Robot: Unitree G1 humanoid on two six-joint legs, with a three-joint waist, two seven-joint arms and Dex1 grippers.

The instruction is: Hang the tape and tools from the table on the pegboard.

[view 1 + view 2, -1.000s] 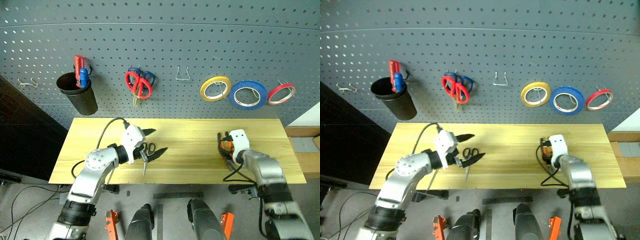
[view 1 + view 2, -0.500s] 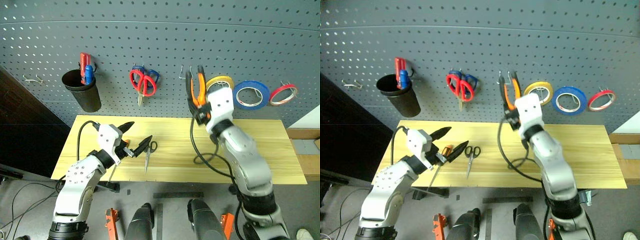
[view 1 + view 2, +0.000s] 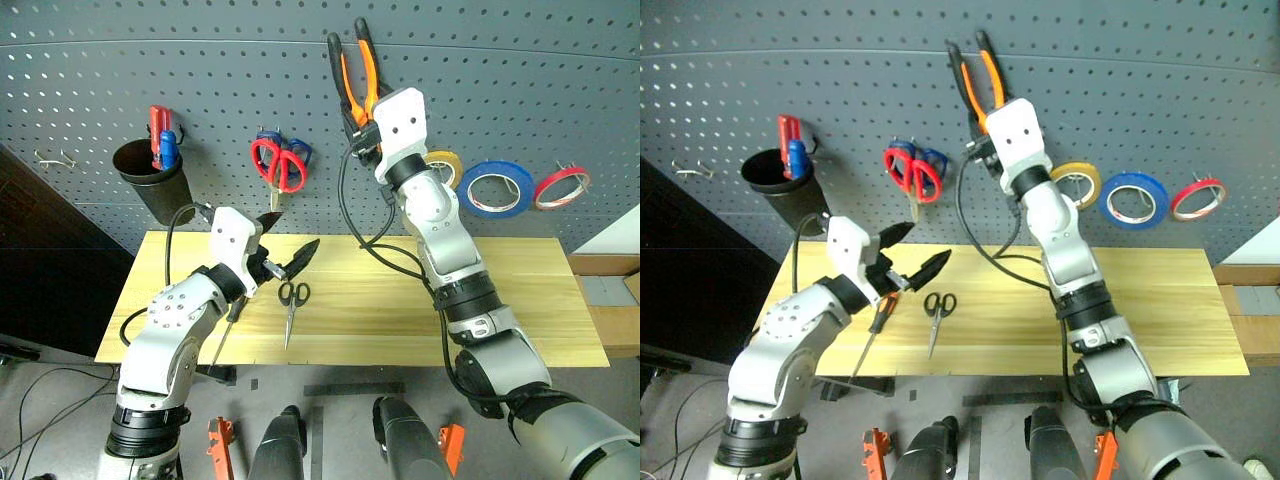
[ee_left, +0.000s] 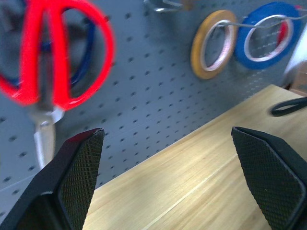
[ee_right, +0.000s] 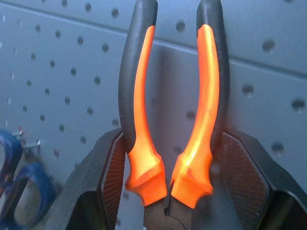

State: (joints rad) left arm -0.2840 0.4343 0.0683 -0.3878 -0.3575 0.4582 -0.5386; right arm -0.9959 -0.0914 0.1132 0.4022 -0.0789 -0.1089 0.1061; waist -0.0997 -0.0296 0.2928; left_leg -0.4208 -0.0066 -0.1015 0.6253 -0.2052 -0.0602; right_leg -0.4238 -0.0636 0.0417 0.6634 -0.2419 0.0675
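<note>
Up high, right end effector (image 5: 168,187) clamps the pliers (image 3: 356,70); left end effector (image 3: 287,243) gapes wide.

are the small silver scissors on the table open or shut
Shut: the small silver scissors with black finger loops lie flat on the light wooden table, blades together in one thin line.

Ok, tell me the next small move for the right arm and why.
Probably lower the right gripper so the pliers, held handles-up against the pegboard, drop toward the bare metal hook between the red scissors and yellow tape.
</note>
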